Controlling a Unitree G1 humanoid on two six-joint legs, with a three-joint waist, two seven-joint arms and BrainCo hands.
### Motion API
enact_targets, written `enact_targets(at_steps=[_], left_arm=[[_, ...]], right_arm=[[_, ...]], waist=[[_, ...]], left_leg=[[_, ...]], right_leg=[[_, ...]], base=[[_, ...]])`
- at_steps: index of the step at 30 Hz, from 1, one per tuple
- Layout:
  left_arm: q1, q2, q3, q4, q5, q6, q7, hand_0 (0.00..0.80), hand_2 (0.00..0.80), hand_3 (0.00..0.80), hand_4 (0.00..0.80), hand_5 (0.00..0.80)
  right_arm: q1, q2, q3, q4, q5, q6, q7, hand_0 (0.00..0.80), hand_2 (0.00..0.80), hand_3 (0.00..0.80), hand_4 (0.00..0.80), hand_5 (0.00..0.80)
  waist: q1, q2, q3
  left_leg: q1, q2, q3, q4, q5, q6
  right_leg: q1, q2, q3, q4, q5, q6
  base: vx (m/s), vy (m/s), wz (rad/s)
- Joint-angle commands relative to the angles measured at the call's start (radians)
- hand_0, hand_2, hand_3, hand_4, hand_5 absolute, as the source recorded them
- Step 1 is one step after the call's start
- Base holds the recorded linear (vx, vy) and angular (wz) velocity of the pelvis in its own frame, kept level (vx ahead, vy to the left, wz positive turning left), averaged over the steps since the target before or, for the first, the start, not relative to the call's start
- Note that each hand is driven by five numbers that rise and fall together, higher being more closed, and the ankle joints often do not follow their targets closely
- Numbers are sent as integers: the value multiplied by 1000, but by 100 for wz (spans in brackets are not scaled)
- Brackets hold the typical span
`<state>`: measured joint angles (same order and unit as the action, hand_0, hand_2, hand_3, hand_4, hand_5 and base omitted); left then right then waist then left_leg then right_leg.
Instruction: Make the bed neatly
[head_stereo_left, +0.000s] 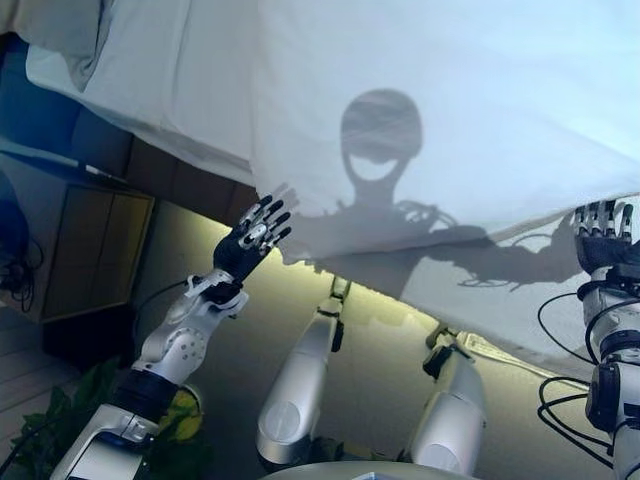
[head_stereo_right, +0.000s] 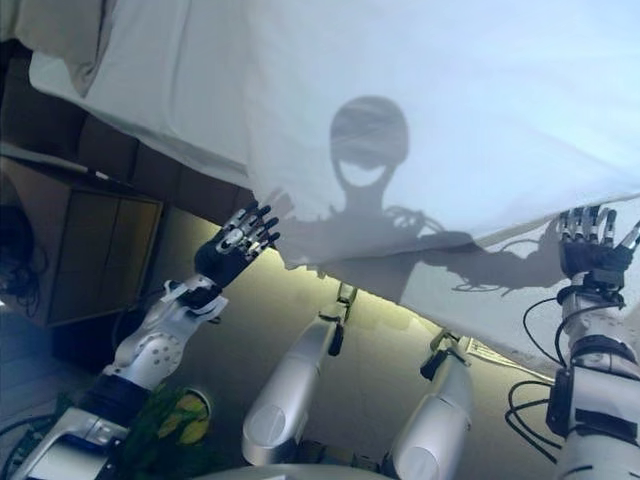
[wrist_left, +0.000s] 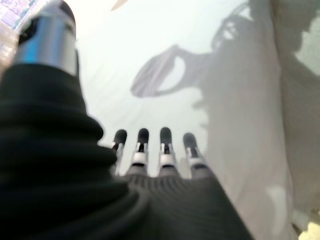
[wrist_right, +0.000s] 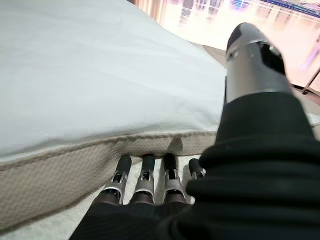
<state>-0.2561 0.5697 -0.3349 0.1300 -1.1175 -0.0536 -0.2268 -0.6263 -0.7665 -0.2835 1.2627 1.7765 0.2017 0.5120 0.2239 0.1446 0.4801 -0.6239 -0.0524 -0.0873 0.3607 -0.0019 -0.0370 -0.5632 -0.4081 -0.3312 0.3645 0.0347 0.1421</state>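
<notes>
The white duvet (head_stereo_left: 440, 110) fills the upper right of the head views, smooth and matte, its lower edge running diagonally from centre to right, likely left hanging there for a straightening pass. Below it shows a beige, woven-looking mattress edge (wrist_right: 55, 172) with piped trim. At upper left a rumpled pillow (head_stereo_left: 70, 35) sits. The left hand (head_stereo_left: 252, 240) reaches the hanging corner at centre-left, fingers straight and spread, gripping nothing. At the right edge the right hand (head_stereo_right: 590, 245) has straight fingers against the fabric, nothing clasped.
</notes>
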Motion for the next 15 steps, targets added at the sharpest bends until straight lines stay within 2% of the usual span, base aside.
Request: enact_targets(at_steps=[1,5,6,7,12,15], left_arm=[[-4,19,14,-89,-21,-33,-30,0,0,0,0,0],[-15,29,21,-94,-23,-26,-41,0,0,0,0,0],[-9,33,27,-102,-22,-20,-43,0,0,0,0,0],[-4,35,33,-106,-21,-17,-45,0,0,0,0,0],[21,45,72,-113,-18,-5,-37,0,0,0,0,0],[30,45,101,-105,-27,9,-18,0,0,0,0,0]], right_arm=[[24,-36,26,-18,46,11,-3,0,0,0,0,0],[-2,-36,38,-16,33,15,10,0,0,0,0,0],[-5,-31,47,-20,22,14,12,0,0,0,0,0],[-5,-27,49,-21,16,15,12,0,0,0,0,0],[19,6,59,-37,15,36,15,0,0,0,0,0],[44,30,67,-49,-10,44,22,0,0,0,0,0]], waist=[[10,5,-11],[18,2,0],[21,0,-3],[22,0,-1],[23,-13,3],[13,-13,5]], left_leg=[[-100,27,29,55,63,-37],[-129,24,35,94,52,-32],[-126,26,33,120,15,-34],[-131,27,34,139,4,-33],[-170,32,43,281,-74,-15],[-205,35,44,384,-124,0]], right_leg=[[-15,-76,66,0,91,93],[-45,-86,73,41,85,92],[-43,-85,83,67,57,100],[-49,-87,86,85,52,98],[-100,-81,99,245,-3,74],[-167,-61,133,384,-47,55]], base=[[-13,-41,4],[3,-31,8],[87,-21,8],[105,-8,7],[1,23,1],[9,42,-19]])
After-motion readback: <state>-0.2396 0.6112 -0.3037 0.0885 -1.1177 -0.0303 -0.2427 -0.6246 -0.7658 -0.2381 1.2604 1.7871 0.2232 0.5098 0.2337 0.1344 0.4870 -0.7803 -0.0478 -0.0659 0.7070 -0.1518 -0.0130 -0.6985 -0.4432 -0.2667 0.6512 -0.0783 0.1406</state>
